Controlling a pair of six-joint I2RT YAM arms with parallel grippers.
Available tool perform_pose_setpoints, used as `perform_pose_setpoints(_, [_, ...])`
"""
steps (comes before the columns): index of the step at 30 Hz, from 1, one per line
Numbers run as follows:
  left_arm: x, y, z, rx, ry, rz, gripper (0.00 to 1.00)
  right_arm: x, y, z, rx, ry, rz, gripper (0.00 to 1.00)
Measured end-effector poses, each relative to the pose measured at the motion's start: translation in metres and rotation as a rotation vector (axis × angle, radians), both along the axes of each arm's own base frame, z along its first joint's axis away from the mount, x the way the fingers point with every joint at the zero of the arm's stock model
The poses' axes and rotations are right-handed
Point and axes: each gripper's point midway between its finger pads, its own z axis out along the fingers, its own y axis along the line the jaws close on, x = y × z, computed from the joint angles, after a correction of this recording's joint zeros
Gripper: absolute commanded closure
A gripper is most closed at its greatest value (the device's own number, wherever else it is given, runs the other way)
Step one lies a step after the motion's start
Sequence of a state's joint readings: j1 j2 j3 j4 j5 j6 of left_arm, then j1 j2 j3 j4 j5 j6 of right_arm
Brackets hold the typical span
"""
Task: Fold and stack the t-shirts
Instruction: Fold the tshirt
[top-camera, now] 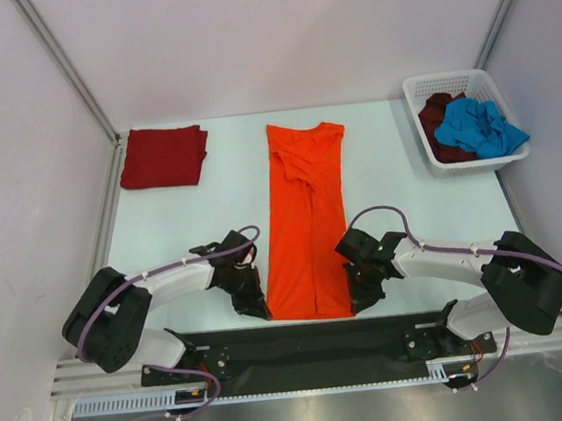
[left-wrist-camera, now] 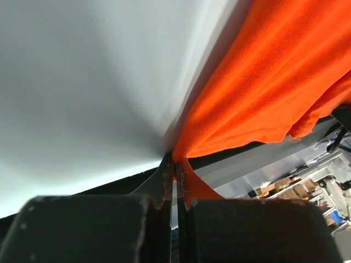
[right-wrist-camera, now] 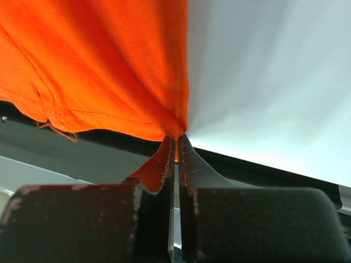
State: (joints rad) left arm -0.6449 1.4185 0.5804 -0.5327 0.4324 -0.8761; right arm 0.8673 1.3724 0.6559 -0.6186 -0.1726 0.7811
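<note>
The bright orange t-shirt (top-camera: 307, 223) lies as a long narrow strip down the middle of the table, sleeves folded in. My left gripper (top-camera: 258, 306) is shut on its near left hem corner (left-wrist-camera: 241, 109). My right gripper (top-camera: 360, 298) is shut on its near right hem corner (right-wrist-camera: 109, 71). A folded dark red t-shirt (top-camera: 163, 157) lies at the far left. The blue t-shirt (top-camera: 480, 127) and the dark maroon t-shirt (top-camera: 439, 113) sit crumpled in the basket.
The white lattice basket (top-camera: 431, 87) stands at the far right corner. A black mat strip (top-camera: 315, 343) runs along the near edge between the arm bases. Metal rails (top-camera: 110, 213) border the table's sides.
</note>
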Motion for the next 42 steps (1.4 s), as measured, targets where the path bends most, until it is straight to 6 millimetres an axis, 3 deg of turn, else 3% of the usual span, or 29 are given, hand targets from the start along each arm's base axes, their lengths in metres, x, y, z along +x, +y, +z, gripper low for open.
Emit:
perform_pose_setpoints(11, [0.0, -0.003, 0.011, -0.04, -0.044, -0.027, 1.0, -0.002, 0.004, 0.005, 0.005, -0.006, 0.027, 1.0])
perform_pose_setpoints(22, [0.011, -0.002, 0.044, -0.028, -0.16, -0.077, 1.0, 0.003, 0.017, 0.052, 0.091, -0.059, 0.036, 1.0])
perform_pose_setpoints(25, [0.02, -0.002, 0.06, -0.022, -0.212, -0.091, 1.0, 0.012, 0.018, 0.068, 0.092, -0.083, 0.022, 1.0])
perform_pose_setpoints(30, [0.049, -0.013, 0.098, -0.032, -0.336, -0.118, 1.0, 0.05, 0.013, 0.098, 0.126, -0.141, -0.053, 1.0])
perform_pose_setpoints(34, [0.077, -0.026, 0.116, -0.027, -0.384, -0.142, 1.0, 0.085, -0.002, 0.114, 0.133, -0.182, -0.115, 1.0])
perform_pose_setpoints(42, [0.124, -0.031, 0.108, 0.024, -0.363, -0.128, 1.0, 0.137, -0.012, 0.114, 0.104, -0.172, -0.114, 1.0])
